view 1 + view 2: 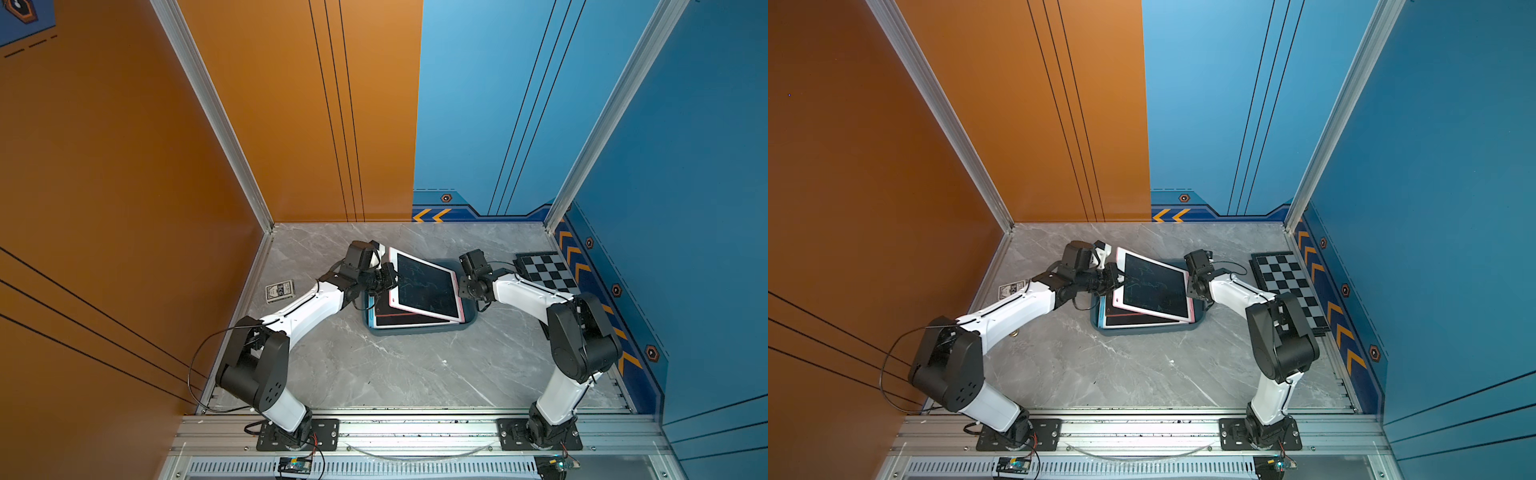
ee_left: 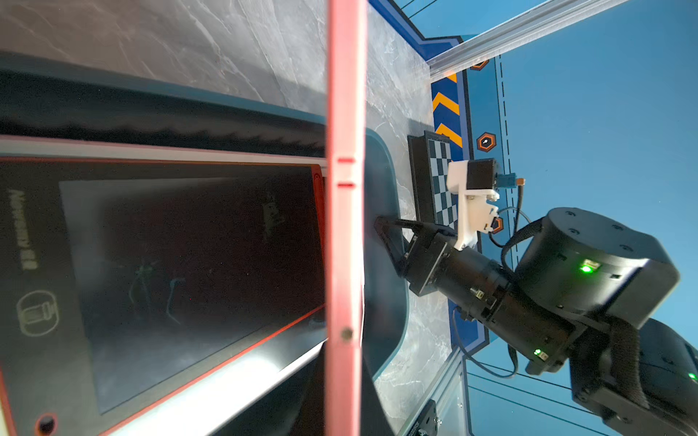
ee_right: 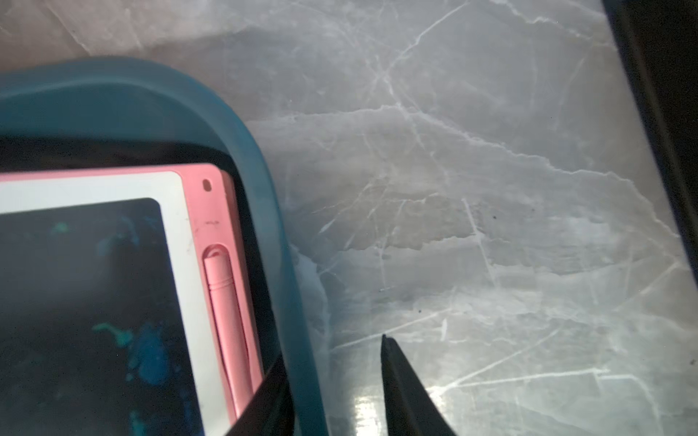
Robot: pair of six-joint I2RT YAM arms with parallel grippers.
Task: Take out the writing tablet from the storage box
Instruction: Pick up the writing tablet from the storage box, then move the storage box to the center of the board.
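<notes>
Clamps the left hand (image 1: 394, 277) shut on the left edge of the pink writing tablet (image 1: 428, 286), fingers together on the frame. Holds that tablet tilted in both top views, gripped side raised, right side low inside the storage box (image 1: 415, 329). Shows, in the left wrist view, the pink edge running straight through the middle of the picture, above a red-trimmed tablet (image 2: 170, 264) lying flat in the box underneath. Cannot tell whether the low side touches the stack below.

Carries a pink stylus (image 3: 226, 321) in a slot along the tablet's right rim, plain in the right wrist view, just inside the box's rounded corner.

Places the right hand (image 3: 332, 349) at the box's right wall with jaws apart: one finger (image 3: 264, 400) inside the wall beside the stylus edge, the other outside, over the grey marble tabletop (image 1: 395, 365). Grips nothing there, with bare marble visible between the outer finger and the wall.

Finds the box itself toward the back of the tabletop, between the two arms, with more tablets stacked flat inside.

Includes a black-and-white chequered board (image 1: 544, 270) lying flat by the right wall, well apart from the box, and a small card pack (image 1: 280, 291) near the left wall, just beside the left forearm.
</notes>
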